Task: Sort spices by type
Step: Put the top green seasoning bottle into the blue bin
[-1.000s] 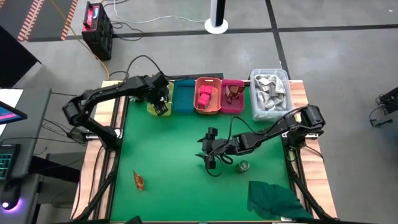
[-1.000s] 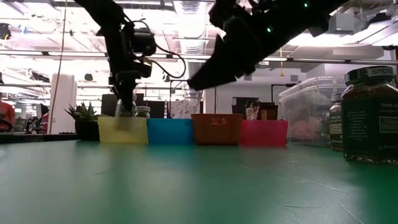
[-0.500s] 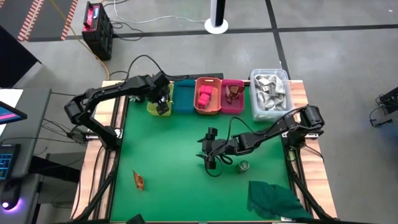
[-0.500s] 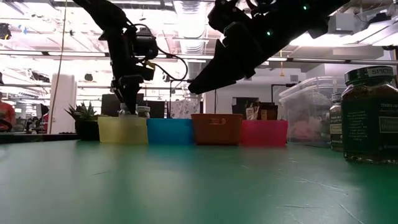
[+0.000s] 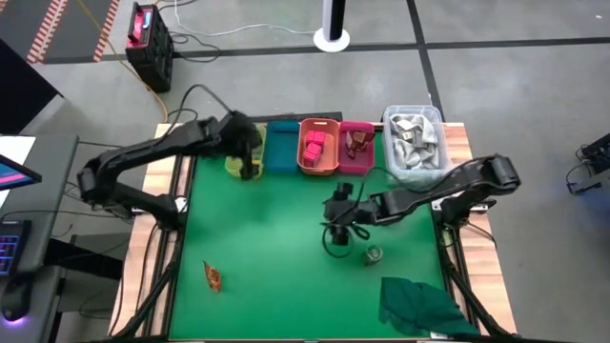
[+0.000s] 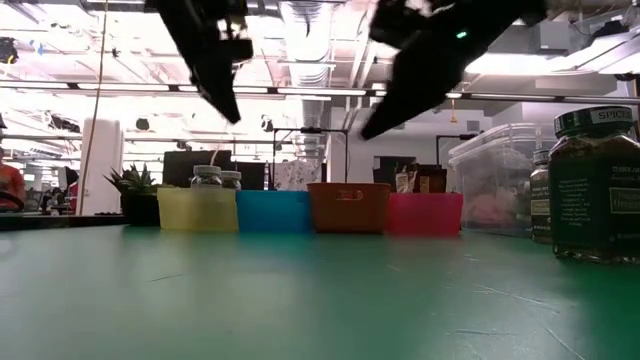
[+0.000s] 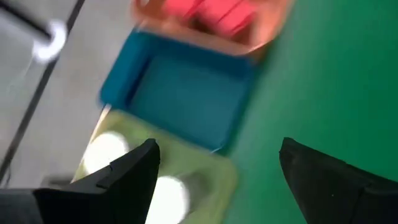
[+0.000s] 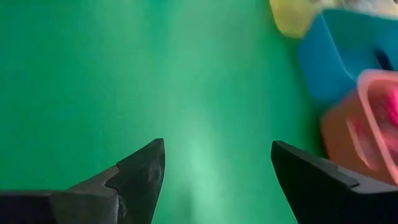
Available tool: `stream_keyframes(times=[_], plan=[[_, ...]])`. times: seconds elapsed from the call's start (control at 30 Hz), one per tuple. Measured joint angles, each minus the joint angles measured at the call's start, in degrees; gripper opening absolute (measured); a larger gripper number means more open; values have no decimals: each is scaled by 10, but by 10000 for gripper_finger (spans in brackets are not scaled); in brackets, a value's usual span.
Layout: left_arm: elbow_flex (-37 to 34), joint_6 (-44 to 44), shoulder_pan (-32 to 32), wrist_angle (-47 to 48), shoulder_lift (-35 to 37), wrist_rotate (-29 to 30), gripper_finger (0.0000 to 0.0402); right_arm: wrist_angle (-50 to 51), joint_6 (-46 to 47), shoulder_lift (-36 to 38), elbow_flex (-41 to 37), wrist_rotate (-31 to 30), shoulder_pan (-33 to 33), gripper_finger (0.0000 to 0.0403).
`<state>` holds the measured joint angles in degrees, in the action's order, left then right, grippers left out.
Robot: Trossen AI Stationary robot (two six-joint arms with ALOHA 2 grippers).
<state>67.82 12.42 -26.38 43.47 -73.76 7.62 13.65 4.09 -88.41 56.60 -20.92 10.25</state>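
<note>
Round green jar upright on the green surface, just beside the right claw and nearer it than the left. Right claw empty, jaws spread. Left claw likewise spread and empty over the yellow bin, white-capped jars beneath.

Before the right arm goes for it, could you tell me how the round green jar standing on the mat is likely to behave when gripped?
The green jar stands upright on the green mat, so it probably won't roll unless knocked over. Its smooth round wall may slip or turn between the fingers. It looks rigid and fairly tall in the low view, so a high push could tip it.
</note>
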Motion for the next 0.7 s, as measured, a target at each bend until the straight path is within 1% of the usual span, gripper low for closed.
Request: stream_keyframes(times=[0.1, 0.17, 0.23, 0.33, 0.4, 0.5, 0.6, 0.7], plan=[[-25, -22, 75, -46, 34, 0, 317, 133, 8, 45, 22, -2, -12, 321], [-44, -51, 127, -85, 53, 0, 317, 223, -4, 66, 41, -2, -20, 321], [-53, -79, 178, -104, 63, 0, 317, 309, -37, 77, 59, -2, -24, 321], [-57, -107, 245, -114, 65, 6, 317, 411, -104, 80, 70, 5, -16, 321], [-61, -122, 282, -128, 63, 28, 317, 462, -134, 77, 70, 8, -12, 321], [-63, -140, 324, -147, 53, 77, 317, 529, -153, 63, 70, 11, -10, 321], [-63, -147, 355, -144, 51, 107, 317, 584, -156, 48, 73, 22, -5, 321], [-63, -152, 369, -145, 52, 124, 317, 615, -156, 42, 76, 32, 2, 321]])
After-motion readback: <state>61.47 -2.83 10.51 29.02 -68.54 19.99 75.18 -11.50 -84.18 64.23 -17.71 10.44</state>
